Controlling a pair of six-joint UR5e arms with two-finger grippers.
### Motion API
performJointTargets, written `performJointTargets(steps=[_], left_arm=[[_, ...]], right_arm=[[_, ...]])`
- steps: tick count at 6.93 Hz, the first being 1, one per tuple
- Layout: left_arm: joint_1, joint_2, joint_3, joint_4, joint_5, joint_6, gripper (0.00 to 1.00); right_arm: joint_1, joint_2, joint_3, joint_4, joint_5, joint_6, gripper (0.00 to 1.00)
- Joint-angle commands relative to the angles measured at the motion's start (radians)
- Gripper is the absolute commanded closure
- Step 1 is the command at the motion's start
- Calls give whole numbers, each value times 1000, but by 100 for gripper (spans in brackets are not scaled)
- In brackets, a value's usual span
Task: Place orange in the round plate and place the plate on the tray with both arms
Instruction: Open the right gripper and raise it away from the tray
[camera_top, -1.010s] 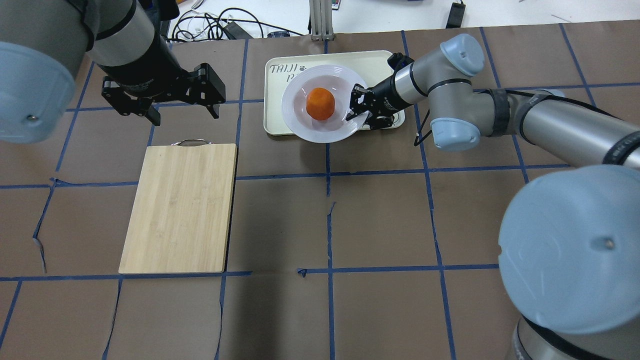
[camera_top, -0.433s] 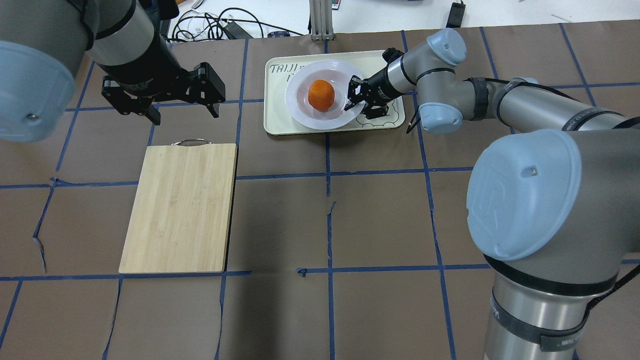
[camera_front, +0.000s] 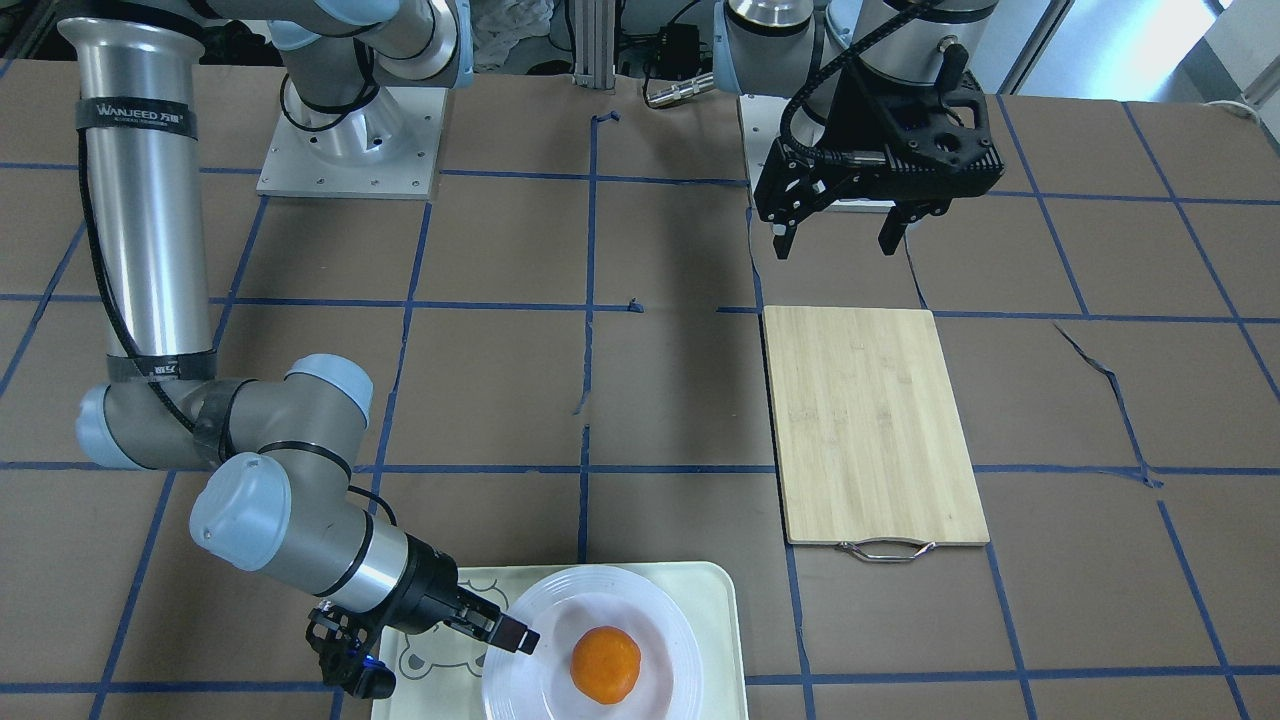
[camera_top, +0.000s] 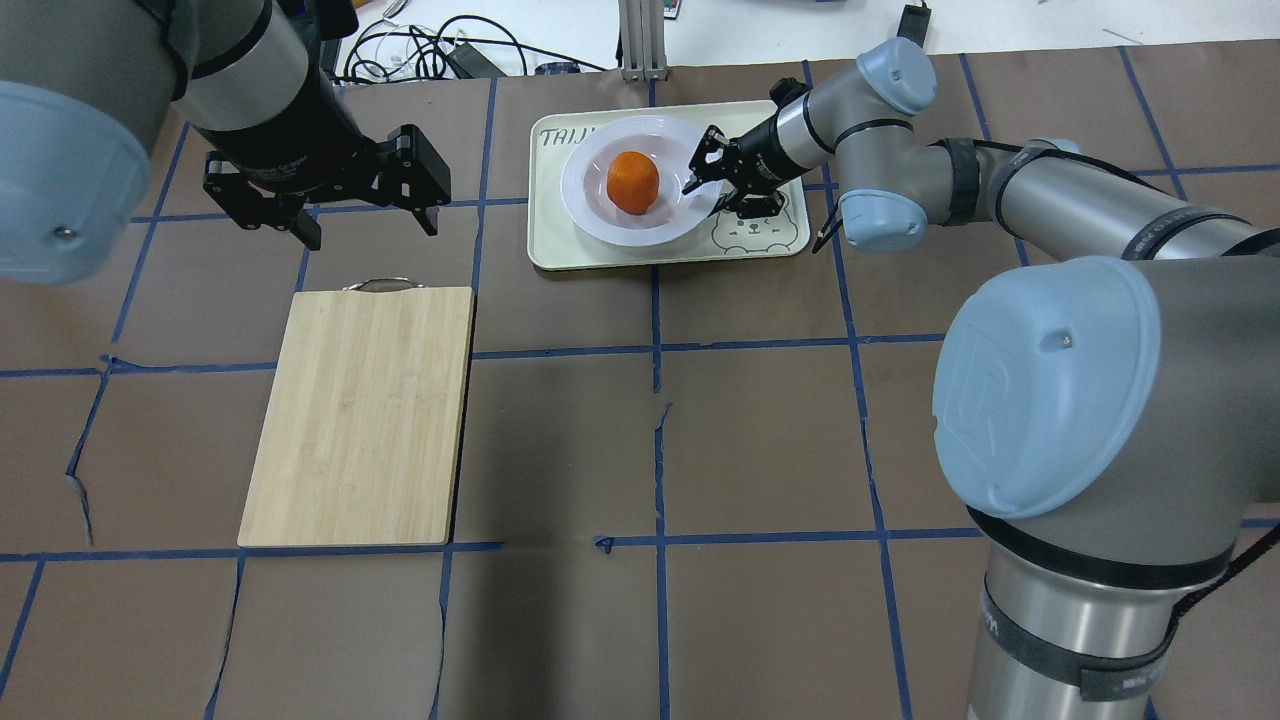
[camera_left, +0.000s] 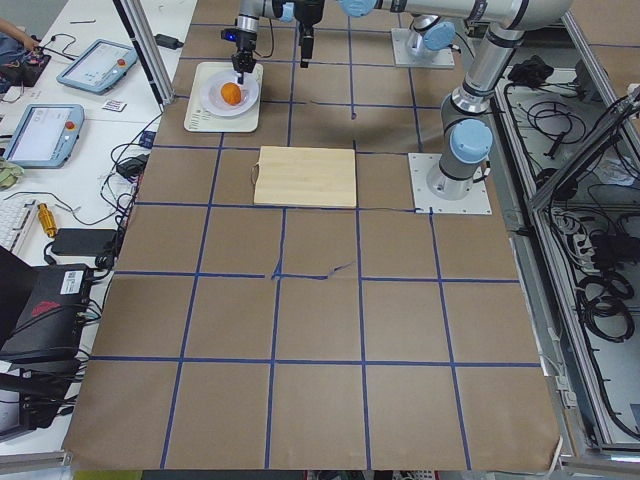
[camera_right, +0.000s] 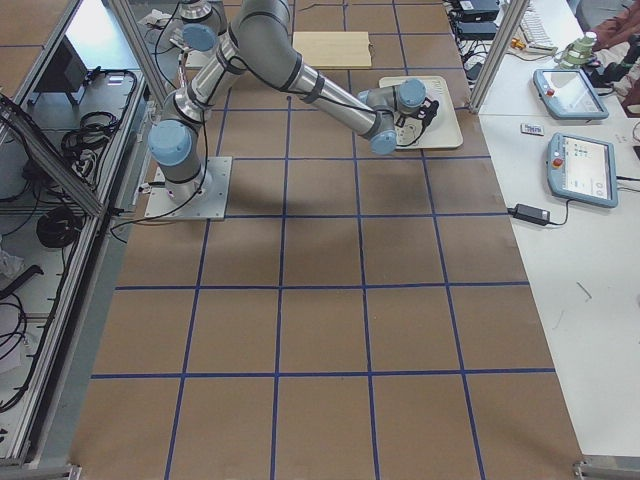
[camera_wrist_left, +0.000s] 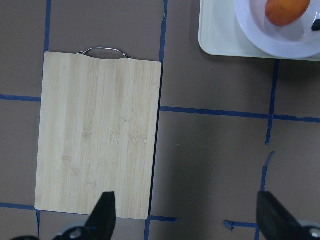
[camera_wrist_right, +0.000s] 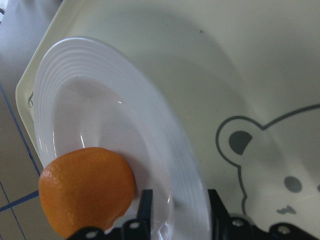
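Observation:
The orange (camera_top: 632, 182) lies in the well of the round plate (camera_top: 610, 225), which is over the tray (camera_top: 560, 245). My right gripper (camera_top: 693, 178) is opening at the plate's right rim. In the right wrist view the rim (camera_wrist_right: 180, 170) runs between the two fingers (camera_wrist_right: 145, 200), with the orange (camera_wrist_right: 87, 192) just beside them. The front view shows the same gripper at the plate (camera_front: 650, 610). My left gripper (camera_top: 360, 215) hangs open and empty above the table, left of the tray.
A bamboo cutting board (camera_top: 365, 415) with a metal handle lies on the brown table, below my left gripper (camera_wrist_left: 185, 220). The tray's bear face (camera_top: 745, 230) shows right of the plate. Cables and a metal post sit beyond the table's far edge.
My right arm has carried the plate with the orange farther onto the tray, up and left in the overhead view, uncovering the bear face. The left gripper has not moved.

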Motion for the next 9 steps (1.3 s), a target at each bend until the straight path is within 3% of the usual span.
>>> performJointTargets(steps=[1,4,5,6,8,9], left_arm=[[0,0,0,0,2,0,0],[0,0,0,0,2,0,0],[0,0,-2,-2,2,0,0],[0,0,-2,-2,2,0,0],[0,0,0,0,0,0,0],[2,0,0,0,0,0,0]], right_arm=[[-33,-5,-48,18,-88,-84,0],[-110,-48,-234,444,-262,-514,0],[-121,-65,-334,595,-352,-586,0],[-119,-97,-412,768,-499,-647,0],[-74,-265,-410,947,-540,-654,0],[6,-356,-380,1004,-566,-645,0]])
